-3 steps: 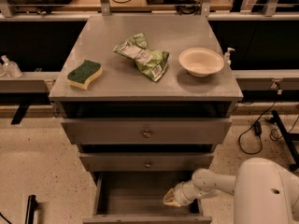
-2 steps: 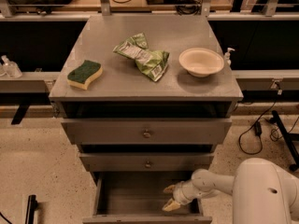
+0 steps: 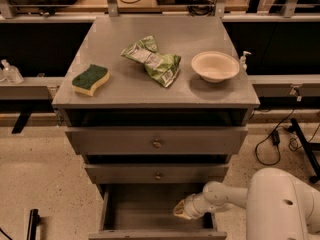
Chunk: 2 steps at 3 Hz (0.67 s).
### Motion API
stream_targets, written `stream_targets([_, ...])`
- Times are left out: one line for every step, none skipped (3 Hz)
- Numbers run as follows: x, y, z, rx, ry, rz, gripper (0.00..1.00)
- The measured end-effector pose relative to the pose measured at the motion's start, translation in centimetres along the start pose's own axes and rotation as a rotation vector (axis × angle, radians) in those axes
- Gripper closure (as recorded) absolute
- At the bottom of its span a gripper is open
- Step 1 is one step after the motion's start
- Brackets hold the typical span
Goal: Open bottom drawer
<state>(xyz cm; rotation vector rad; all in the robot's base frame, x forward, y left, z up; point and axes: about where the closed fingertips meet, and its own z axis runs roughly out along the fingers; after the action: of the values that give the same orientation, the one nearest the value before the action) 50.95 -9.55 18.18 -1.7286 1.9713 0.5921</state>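
Drawer: grey metal bottom drawer (image 3: 150, 209), lowest of three in a grey cabinet, stands pulled out toward the camera with its dark inside showing.
Hidden: its flat front lies at the lower edge of the view and is cut off there, so only the top rim shows.
Axis: long side runs left to right across the cabinet, and the open side faces up.
Gripper: pale gripper (image 3: 182, 209) sits inside the drawer near its right wall, pointing left. It is nearly closed.
Arm: white rounded arm (image 3: 280, 204) reaches in from the lower right, over the drawer's right wall.
Above: grey middle drawer (image 3: 125, 174) and grey top drawer (image 3: 110, 141), each with a small round central knob.
Cabinet top: flat grey surface (image 3: 165, 34) carries a green-and-yellow sponge (image 3: 90, 79) at left, a crumpled green snack bag (image 3: 152, 60) in the middle and a round cream bowl (image 3: 215, 65) at right, all apart.
Edges: speckled floor (image 3: 40, 184) lies left of the cabinet, and black cables (image 3: 272, 139) lie on the floor to the right, near the arm.
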Motion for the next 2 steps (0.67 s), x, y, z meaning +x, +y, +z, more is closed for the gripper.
stream_targets([-0.1, 0.1, 0.2, -0.003, -0.001, 0.0, 1.0])
stream_targets([0.9, -0.1, 2.4, -0.002, -0.004, 0.009, 1.0])
